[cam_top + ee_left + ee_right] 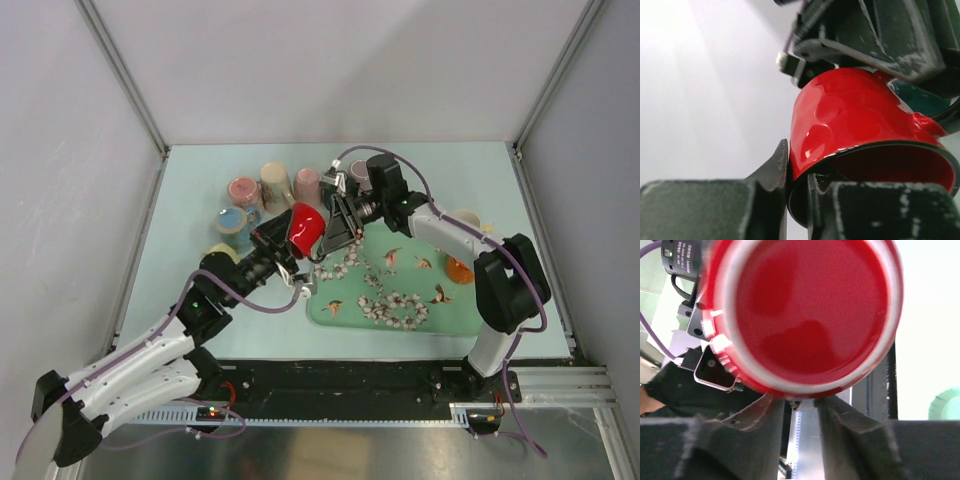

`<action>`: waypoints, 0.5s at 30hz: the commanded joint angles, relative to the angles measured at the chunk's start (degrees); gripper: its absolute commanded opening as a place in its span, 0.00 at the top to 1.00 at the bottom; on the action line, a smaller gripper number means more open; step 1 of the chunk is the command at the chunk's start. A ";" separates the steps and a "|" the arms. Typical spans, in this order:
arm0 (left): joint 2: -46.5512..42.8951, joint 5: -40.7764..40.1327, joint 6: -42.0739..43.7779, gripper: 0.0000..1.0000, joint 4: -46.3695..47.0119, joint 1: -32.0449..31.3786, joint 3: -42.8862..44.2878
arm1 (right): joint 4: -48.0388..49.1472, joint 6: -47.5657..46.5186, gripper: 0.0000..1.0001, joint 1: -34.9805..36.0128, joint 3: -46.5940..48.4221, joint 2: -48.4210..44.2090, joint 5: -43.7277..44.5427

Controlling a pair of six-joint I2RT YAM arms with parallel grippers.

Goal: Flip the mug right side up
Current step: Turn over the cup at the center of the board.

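I work inside a plain, pale grey booth. A mint-green tabletop (200, 180) fills the middle of the overhead view. A blank back wall (340, 70) stands at 12 o'clock, a left wall (60, 200) at 9 o'clock and a right wall (600, 200) at 3 o'clock. Two slim metal posts (120, 70) rise from the table's far corners and lean outward. At 6 o'clock a black strip (350, 380) edges the table, with a brushed metal ledge (330, 450) just below it. The light is soft and even, and the wall glows white in my left wrist view.
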 commanded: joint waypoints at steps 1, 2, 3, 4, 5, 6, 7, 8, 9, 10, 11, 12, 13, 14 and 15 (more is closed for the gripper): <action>-0.01 -5.74 -3.28 0.98 1.82 0.15 0.50 | -0.33 -8.15 0.52 -3.06 0.92 -4.99 3.80; -0.20 -6.61 -5.15 0.99 -0.93 0.14 0.94 | -2.39 -12.06 0.47 -3.87 1.33 -5.74 6.27; -0.21 -7.65 -7.05 0.99 -5.86 0.13 2.39 | -6.89 -15.78 0.44 -4.80 2.47 -6.38 9.48; -0.04 -8.57 -10.72 1.00 -10.26 0.13 4.17 | -11.39 -22.38 0.42 -5.62 3.60 -7.27 12.10; 0.80 -9.47 -13.92 1.00 -17.33 0.09 7.00 | -17.15 -27.93 0.40 -6.16 5.09 -8.11 15.78; 1.70 -10.18 -18.86 1.00 -22.50 0.11 9.51 | -22.01 -35.80 0.39 -6.47 6.15 -9.41 19.07; 3.33 -11.11 -22.78 1.00 -28.64 0.12 12.61 | -27.20 -42.37 0.38 -6.63 6.85 -10.50 22.78; 4.90 -11.75 -27.64 1.00 -33.60 0.12 14.86 | -30.68 -49.56 0.35 -6.31 7.11 -12.18 26.00; 6.87 -11.89 -31.52 1.00 -38.98 0.08 17.66 | -34.00 -55.54 0.32 -5.89 6.54 -13.60 29.89; 8.64 -11.57 -35.31 1.00 -43.47 0.10 19.76 | -35.93 -61.95 0.31 -5.15 5.64 -15.97 32.55; 11.02 -10.57 -38.30 1.00 -48.36 0.07 22.22 | -36.54 -66.91 0.29 -4.47 3.13 -18.09 35.23; 12.96 -9.59 -41.38 0.99 -51.94 0.10 23.97 | -36.23 -71.90 0.28 -3.43 -0.81 -21.47 37.28; 15.91 -8.35 -44.59 0.98 -56.37 0.11 26.26 | -34.49 -75.23 0.25 -2.52 -3.88 -24.17 40.19; 18.39 -7.43 -47.07 0.98 -59.59 0.12 28.37 | -31.91 -77.90 0.22 -1.14 -7.66 -27.59 42.48; 21.74 -6.44 -50.11 0.98 -63.18 0.21 30.96 | -30.05 -79.42 0.20 0.08 -10.51 -30.93 45.12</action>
